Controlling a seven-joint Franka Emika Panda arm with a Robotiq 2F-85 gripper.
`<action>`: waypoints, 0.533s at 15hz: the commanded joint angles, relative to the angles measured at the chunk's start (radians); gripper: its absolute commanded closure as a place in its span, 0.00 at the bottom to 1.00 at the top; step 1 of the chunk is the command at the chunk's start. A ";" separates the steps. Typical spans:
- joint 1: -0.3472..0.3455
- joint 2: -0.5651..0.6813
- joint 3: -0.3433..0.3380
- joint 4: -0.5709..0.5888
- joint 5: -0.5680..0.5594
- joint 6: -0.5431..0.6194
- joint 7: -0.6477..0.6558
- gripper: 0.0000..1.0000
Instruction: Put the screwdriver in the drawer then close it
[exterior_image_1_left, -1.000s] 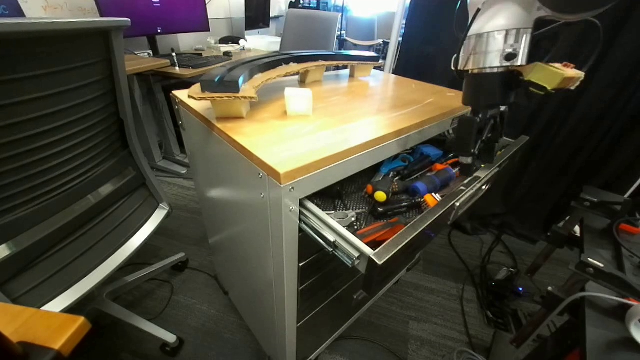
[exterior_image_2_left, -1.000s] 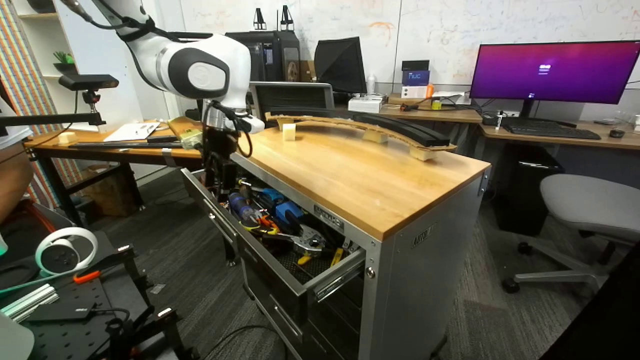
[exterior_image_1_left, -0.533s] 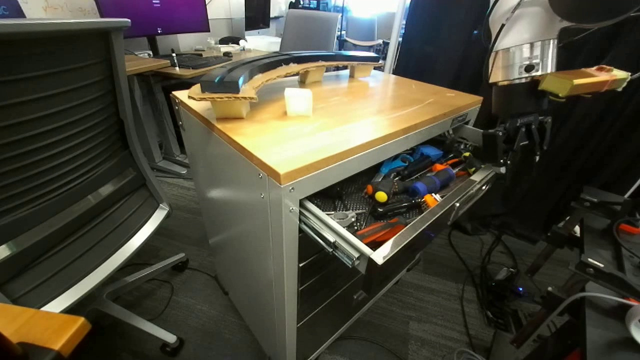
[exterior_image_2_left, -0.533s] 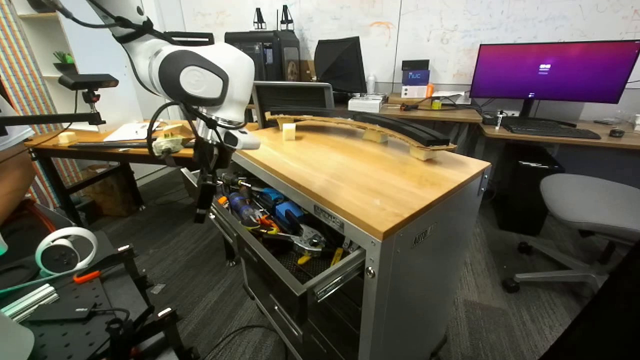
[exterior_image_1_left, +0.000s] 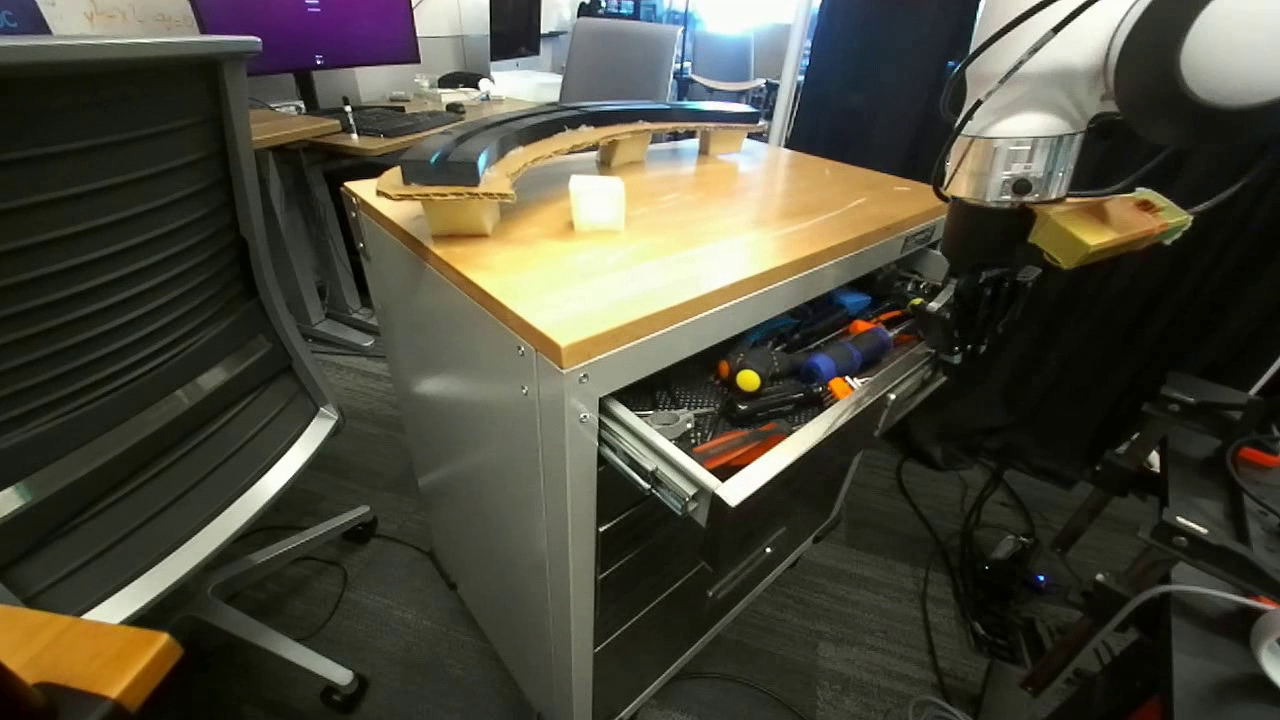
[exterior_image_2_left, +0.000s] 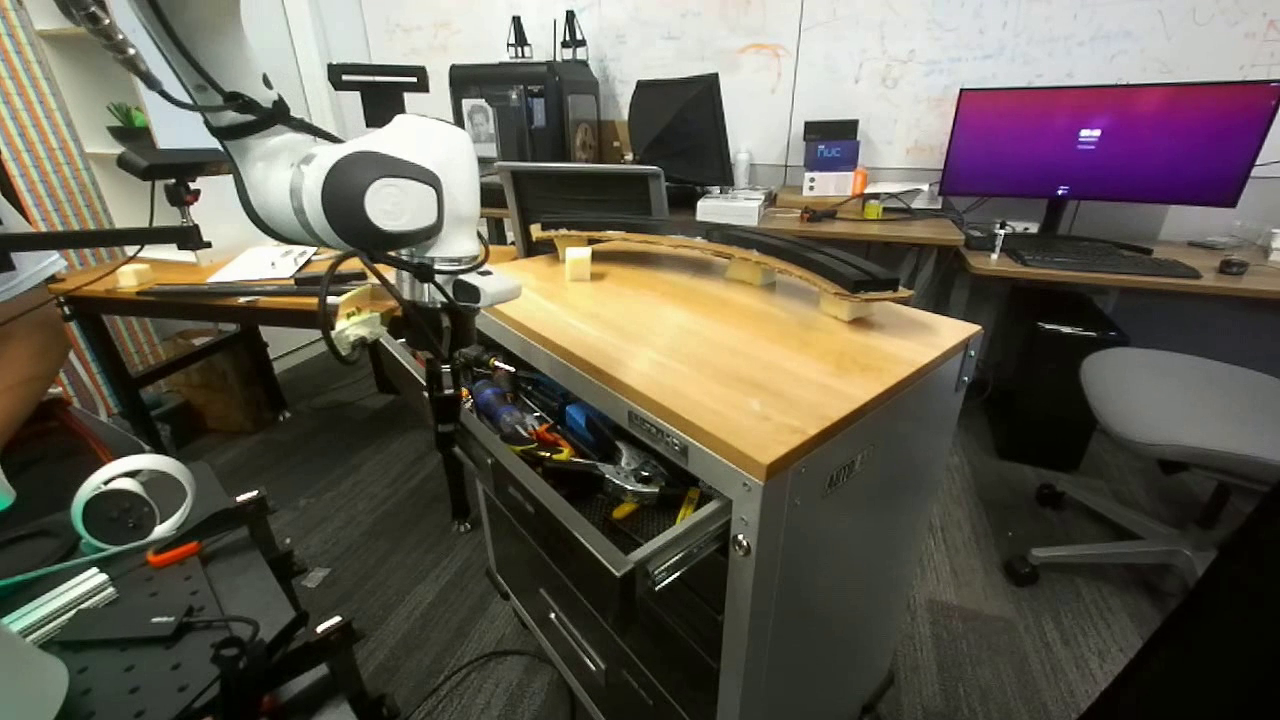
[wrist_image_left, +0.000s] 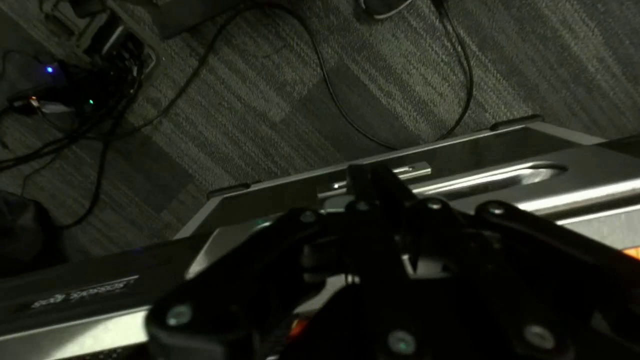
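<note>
The drawer (exterior_image_1_left: 800, 452), a wide grey tray at the top of the cabinet, stands partly pulled out in both exterior views. Tools fill it, among them a blue handle (exterior_image_1_left: 850, 354), orange-handled pliers (exterior_image_1_left: 740, 446) and several dark ones. Which of the dark tools is the screwdriver I cannot tell. My gripper (exterior_image_1_left: 950, 350) hangs at the far end of the drawer's front, outside its rim (exterior_image_2_left: 555, 502), touching or very near it. In the wrist view the black fingertips (wrist_image_left: 356, 179) lie together above the drawer front, and no object shows between them.
The wooden cabinet top (exterior_image_1_left: 720, 220) carries a black curved strip (exterior_image_1_left: 600, 130) on cardboard and a pale foam block (exterior_image_1_left: 598, 204). Lower drawers (exterior_image_1_left: 650, 600) are closed beneath. An office chair (exterior_image_1_left: 150, 250) stands beside the cabinet; cables (wrist_image_left: 320, 70) run over the floor.
My gripper went outward past the drawer's front and down, then back toward the cabinet as its fingers came together. The drawer has slid inward a little.
</note>
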 joint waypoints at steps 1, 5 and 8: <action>0.051 0.055 -0.085 0.049 -0.180 0.143 0.172 1.00; 0.100 0.113 -0.172 0.121 -0.326 0.213 0.318 1.00; 0.134 0.177 -0.228 0.187 -0.372 0.239 0.384 1.00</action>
